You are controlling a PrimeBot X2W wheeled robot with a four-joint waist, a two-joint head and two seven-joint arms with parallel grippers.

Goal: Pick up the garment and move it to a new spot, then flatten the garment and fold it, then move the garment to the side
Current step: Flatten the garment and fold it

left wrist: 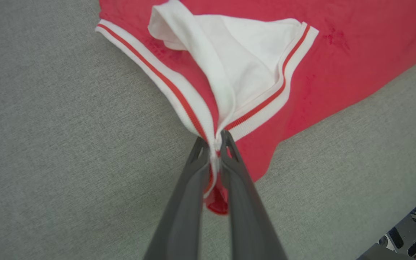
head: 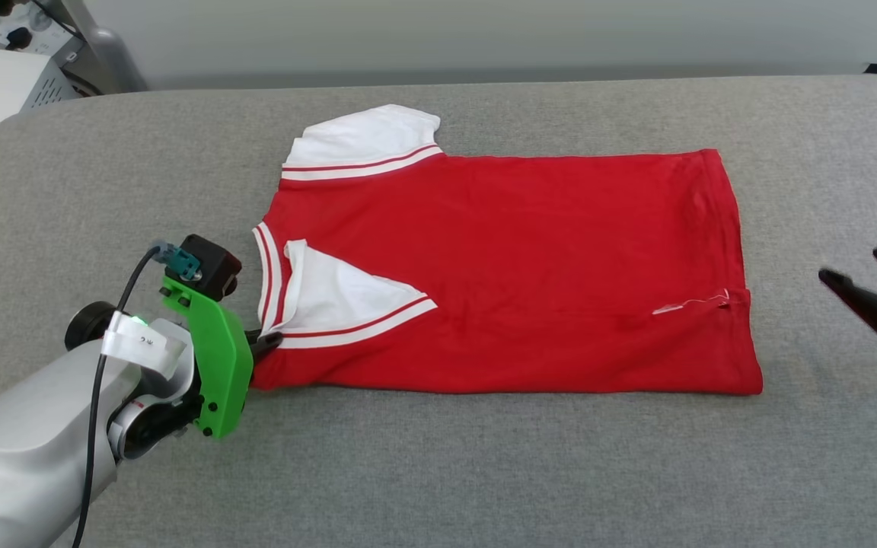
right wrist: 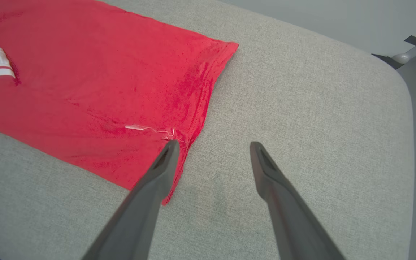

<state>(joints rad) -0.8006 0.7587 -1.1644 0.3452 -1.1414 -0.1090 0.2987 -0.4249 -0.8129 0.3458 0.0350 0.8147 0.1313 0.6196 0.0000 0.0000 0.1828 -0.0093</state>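
Garment (head: 530,266) pinched at its collar-end corner, hem end waiting.
The left gripper (left wrist: 213,139) is clenched on striped trim and red edge bunched between its jaws, with the rest of the shirt spreading flat ahead of them over the grey cushion (head: 438,472). The right gripper (right wrist: 211,148) hangs released, one finger over the hem edge and the other above bare cushion beside it. To my eye the fold goes clean only if those jaws bite the hem corner through both layers first. Then both ends should lift level together.
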